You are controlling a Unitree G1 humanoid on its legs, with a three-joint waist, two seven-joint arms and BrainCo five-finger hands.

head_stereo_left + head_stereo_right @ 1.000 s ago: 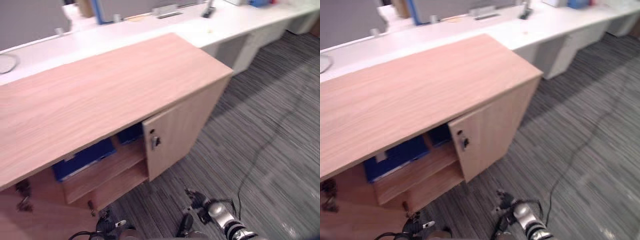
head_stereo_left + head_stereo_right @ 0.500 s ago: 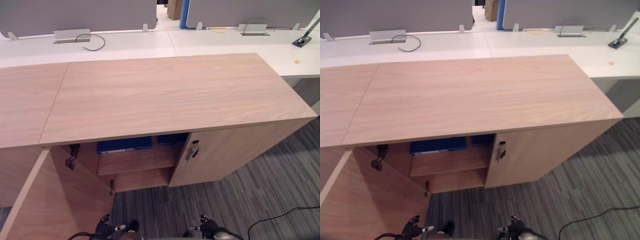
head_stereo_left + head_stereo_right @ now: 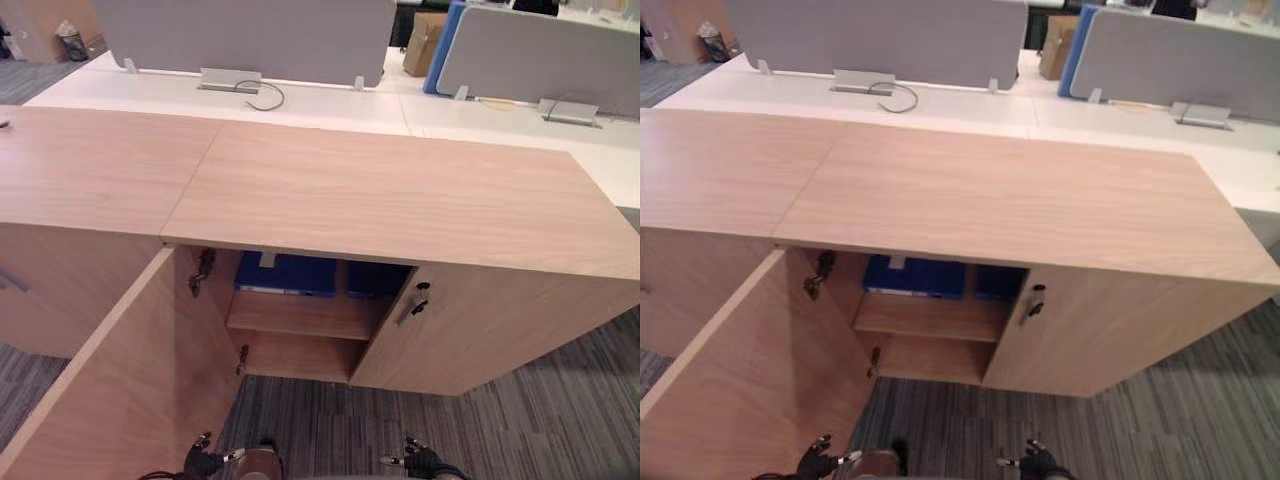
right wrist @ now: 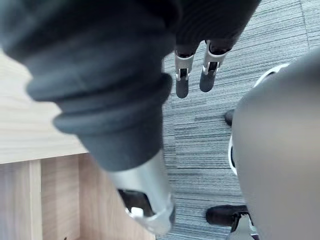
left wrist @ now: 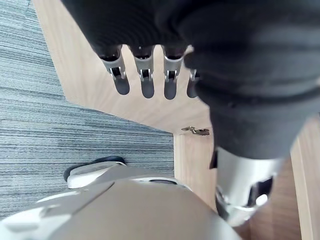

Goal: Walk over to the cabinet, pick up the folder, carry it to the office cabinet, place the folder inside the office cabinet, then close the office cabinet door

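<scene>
A blue folder [image 3: 285, 274] lies on the upper shelf [image 3: 300, 315] inside the wooden office cabinet [image 3: 400, 200]. A second blue item [image 3: 375, 280] sits to its right. The cabinet's left door [image 3: 120, 380] swings wide open toward me. Its right door [image 3: 500, 330] is closed, with a key handle [image 3: 415, 302]. My left hand [image 3: 205, 462] hangs low beside the open door, fingers [image 5: 145, 75] straight and empty. My right hand [image 3: 420, 462] hangs low over the carpet in front of the closed door, fingers [image 4: 192, 75] straight, holding nothing.
A matching wooden cabinet [image 3: 80, 170] adjoins on the left. Behind runs a white desk [image 3: 330, 100] with grey partitions [image 3: 250, 40] and a cardboard box [image 3: 425, 35]. Grey striped carpet [image 3: 540, 430] covers the floor in front.
The camera has swung round, so the cabinet now faces me head-on with the open door large at the lower left. Both hands stay low and empty.
</scene>
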